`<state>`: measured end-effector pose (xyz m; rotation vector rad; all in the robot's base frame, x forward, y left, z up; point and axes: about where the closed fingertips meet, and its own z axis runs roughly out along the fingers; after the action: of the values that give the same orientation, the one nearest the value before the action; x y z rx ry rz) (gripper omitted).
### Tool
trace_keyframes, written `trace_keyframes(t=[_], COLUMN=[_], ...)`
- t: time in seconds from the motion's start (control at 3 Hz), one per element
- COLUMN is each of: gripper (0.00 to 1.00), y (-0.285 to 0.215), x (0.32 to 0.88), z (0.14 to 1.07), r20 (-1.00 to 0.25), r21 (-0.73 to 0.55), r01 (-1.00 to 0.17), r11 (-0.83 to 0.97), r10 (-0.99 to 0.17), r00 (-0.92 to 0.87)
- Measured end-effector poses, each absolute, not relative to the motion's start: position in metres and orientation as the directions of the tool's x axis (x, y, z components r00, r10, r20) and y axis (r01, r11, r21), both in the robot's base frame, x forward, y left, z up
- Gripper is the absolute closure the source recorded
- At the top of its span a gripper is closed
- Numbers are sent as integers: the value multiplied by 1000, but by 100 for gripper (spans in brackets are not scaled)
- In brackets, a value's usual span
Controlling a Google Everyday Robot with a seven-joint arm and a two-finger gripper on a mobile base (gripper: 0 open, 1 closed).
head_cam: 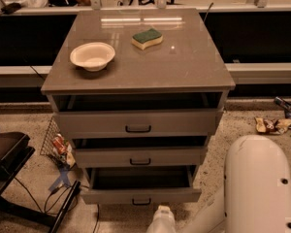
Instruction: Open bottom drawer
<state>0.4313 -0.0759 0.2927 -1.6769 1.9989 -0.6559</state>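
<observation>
Bottom drawer stands partway out; tool sits low just before its handle, and I cannot tell its state.

Bottom drawer — grey front, small black handle — pulled out, open; claw low in view

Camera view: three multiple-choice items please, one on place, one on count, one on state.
1. Where is the sponge?
A on the cabinet top
B on the floor
C in a drawer

2. How many black drawer handles show?
A two
B three
C four

3. The bottom drawer is:
A shut flush
B pulled out
C removed

Answers:
1. A: it lies on the top, beside the bowl.
2. B: one handle on each of three stacked fronts.
3. B: its inside shows; the gripper sits at the frame's bottom edge, just in front of it.
</observation>
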Motion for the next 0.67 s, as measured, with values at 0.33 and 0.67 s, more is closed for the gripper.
trace_keyframes(t=[0.33, 0.67], gripper=[100, 100], y=[-81, -72], x=[487, 538], z=[324, 350], r20=[-69, -97], r21=[-673, -690], r01=[-733, -719], r11=[100, 91], r10=[-995, -995], r00=[-73, -32])
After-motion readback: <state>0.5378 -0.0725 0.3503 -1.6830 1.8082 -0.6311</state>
